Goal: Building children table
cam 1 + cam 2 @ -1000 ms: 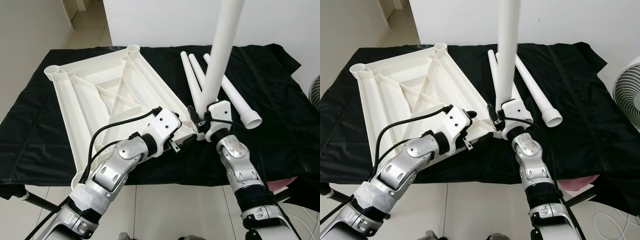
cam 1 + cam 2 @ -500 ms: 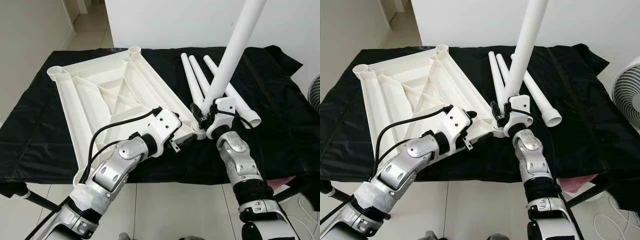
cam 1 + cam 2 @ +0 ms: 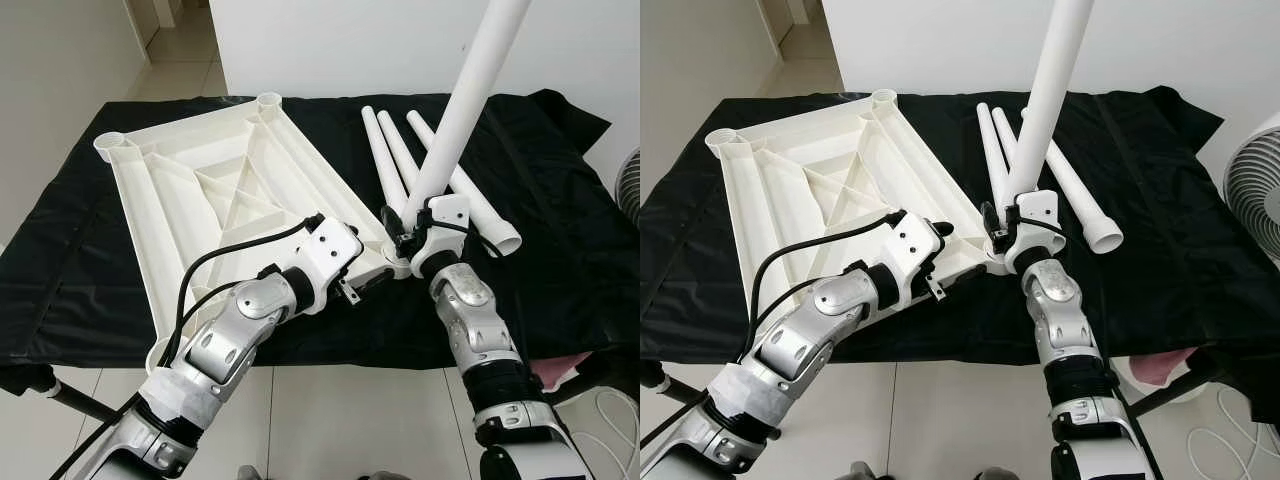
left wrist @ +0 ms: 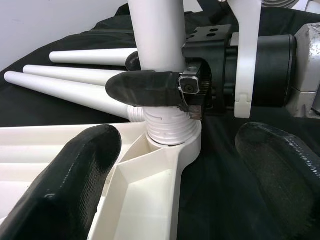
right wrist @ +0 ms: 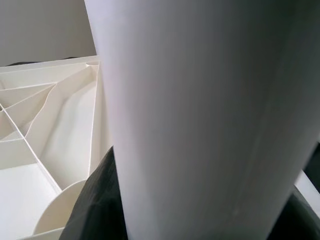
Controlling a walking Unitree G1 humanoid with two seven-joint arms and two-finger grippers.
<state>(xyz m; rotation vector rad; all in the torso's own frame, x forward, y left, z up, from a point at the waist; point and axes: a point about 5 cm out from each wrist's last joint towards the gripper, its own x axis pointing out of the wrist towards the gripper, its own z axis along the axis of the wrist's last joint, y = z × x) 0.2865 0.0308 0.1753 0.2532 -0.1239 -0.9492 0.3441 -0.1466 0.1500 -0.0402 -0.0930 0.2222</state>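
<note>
The bench (image 3: pixel 90 270) is draped in a black cloth (image 3: pixel 560 250) that hangs over its near edge and carries all the parts. The largest of them is the white tabletop (image 3: pixel 200 190), lying upside down with its ribbed underside up, skewed so one corner points toward the robot. It has round sockets at its corners; two empty ones sit at the far corners.

At the near right corner socket (image 4: pixel 172 137), a white leg (image 3: pixel 460 110) stands with its threaded end seated in the socket, and it tilts up and to the right. The right gripper (image 3: pixel 408 237) is closed on this leg just above the socket; in the left wrist view one of its black fingers (image 4: pixel 142 89) wraps across the front of the tube.

The left gripper (image 3: pixel 365 283) lies at the tabletop's near edge, just left of that socket. Its fingers (image 4: pixel 75 175) are spread apart, one resting over the tabletop's rim and the other over the black cloth, with the socket between them and nothing held.

Three spare legs (image 3: pixel 400 150) lie side by side on the cloth to the right of the tabletop, fanning out beyond the standing leg. Bare cloth stretches to the right of them up to the bench's right edge.
</note>
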